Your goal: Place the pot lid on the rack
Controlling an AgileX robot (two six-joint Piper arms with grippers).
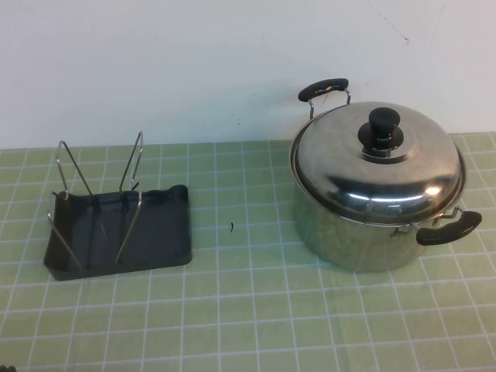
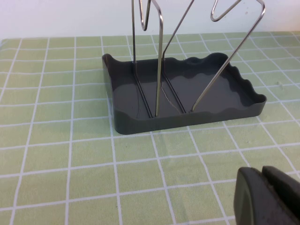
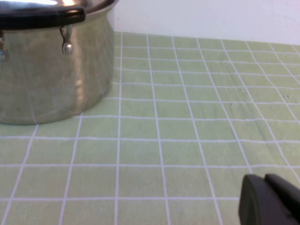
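The shiny domed pot lid [image 1: 387, 167] with a black knob [image 1: 383, 124] sits on the steel pot [image 1: 364, 236] at the right of the table. The rack [image 1: 120, 232], a black tray with upright wire loops, stands at the left. It also shows in the left wrist view [image 2: 183, 101]. My left gripper [image 2: 262, 180] is shut and empty, low over the cloth in front of the rack. My right gripper [image 3: 263, 185] is shut and empty, low over the cloth, apart from the pot [image 3: 51, 70]. Neither gripper shows in the high view.
A green checked cloth [image 1: 248, 310] covers the table. A white wall [image 1: 194, 62] stands close behind. The pot has two black handles [image 1: 449, 230]. A small dark speck [image 1: 232, 226] lies between rack and pot.
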